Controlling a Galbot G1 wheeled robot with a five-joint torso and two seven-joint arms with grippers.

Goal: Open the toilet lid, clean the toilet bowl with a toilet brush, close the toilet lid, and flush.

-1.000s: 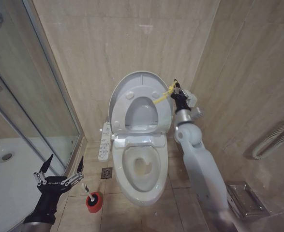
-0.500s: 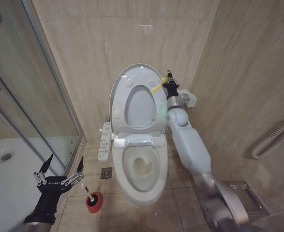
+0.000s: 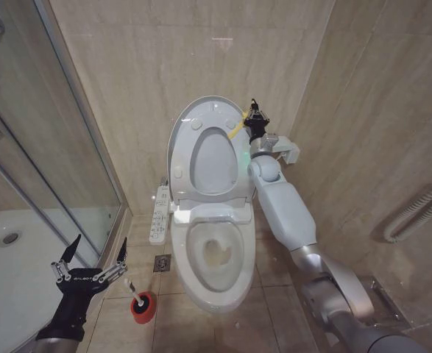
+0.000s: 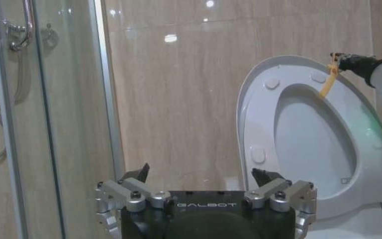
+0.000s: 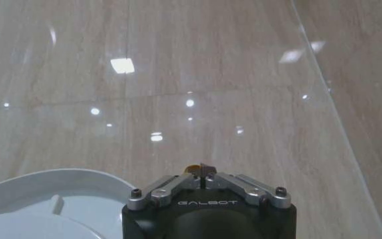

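Down at the lower left, beside the glass shower door (image 3: 76,169), I am holding the left gripper (image 3: 88,259) idle with its jaws spread apart, just above the toilet brush (image 3: 131,288) standing in its red holder (image 3: 143,307) on the floor. In the middle, the toilet bowl (image 3: 216,254) is sitting exposed, a yellowish stain at its bottom. Above it, the toilet lid (image 3: 201,121) and the seat (image 3: 214,163) are both standing up against the wall. To the right, the right gripper (image 3: 253,112) is pinching the yellow loop (image 3: 235,131) with its jaws together. My worry is that if the seat is not resting past its balance point, it will drop onto the bowl when the loop is let go.
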